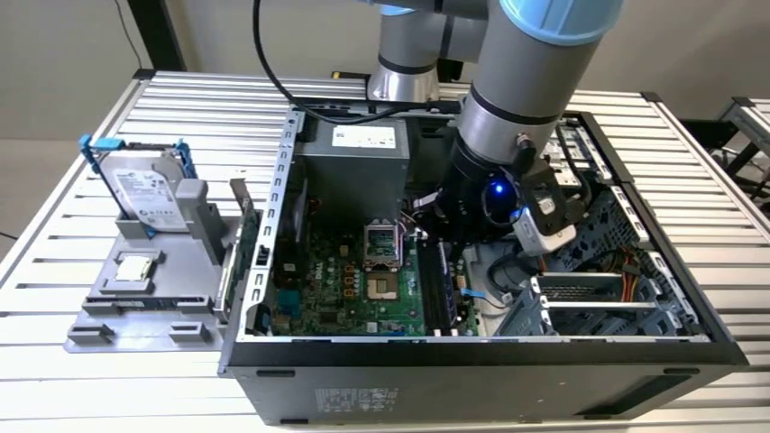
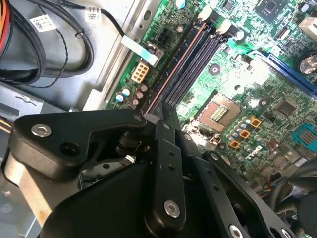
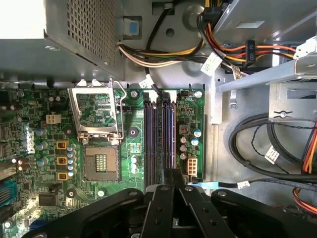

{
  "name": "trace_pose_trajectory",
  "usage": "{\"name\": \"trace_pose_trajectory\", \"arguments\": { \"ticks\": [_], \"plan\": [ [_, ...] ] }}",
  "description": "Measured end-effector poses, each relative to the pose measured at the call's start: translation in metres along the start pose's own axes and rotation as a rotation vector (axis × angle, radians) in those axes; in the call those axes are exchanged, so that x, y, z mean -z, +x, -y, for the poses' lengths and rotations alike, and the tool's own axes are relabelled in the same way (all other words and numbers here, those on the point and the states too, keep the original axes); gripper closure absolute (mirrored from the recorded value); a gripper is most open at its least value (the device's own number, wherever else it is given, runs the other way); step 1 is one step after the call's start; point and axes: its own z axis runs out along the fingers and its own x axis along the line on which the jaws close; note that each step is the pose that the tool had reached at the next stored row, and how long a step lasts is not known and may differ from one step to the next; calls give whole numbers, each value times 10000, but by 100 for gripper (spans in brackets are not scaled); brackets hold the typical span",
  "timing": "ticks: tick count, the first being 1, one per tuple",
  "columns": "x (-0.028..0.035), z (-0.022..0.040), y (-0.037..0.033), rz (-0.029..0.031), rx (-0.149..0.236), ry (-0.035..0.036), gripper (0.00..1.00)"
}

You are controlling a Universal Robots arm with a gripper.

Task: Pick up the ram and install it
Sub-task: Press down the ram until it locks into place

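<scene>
The hand (image 2: pixel 166 111) is down inside the case (image 1: pixel 481 352), fingers pinched together right over the slots (image 3: pixel 159 134). A thin stick, likely the ram (image 2: pixel 171 69), seems to lie in the outermost slot just beyond its tips. I'd judge installation nearly finished, with seating still unconfirmed.

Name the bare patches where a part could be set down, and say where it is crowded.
Bare slatted table lies in front of the grey fixture and behind the hard drive, both on the exterior view's left of the computer case. Inside the case it is crowded: arm, cables, motherboard.
</scene>
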Motion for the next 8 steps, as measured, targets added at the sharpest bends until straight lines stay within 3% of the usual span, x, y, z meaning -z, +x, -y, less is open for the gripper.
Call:
{"name": "trace_pose_trajectory", "arguments": {
  "ticks": [8],
  "plan": [
    [0, 1, 2, -1, 111, 3, 100]
  ]
}}
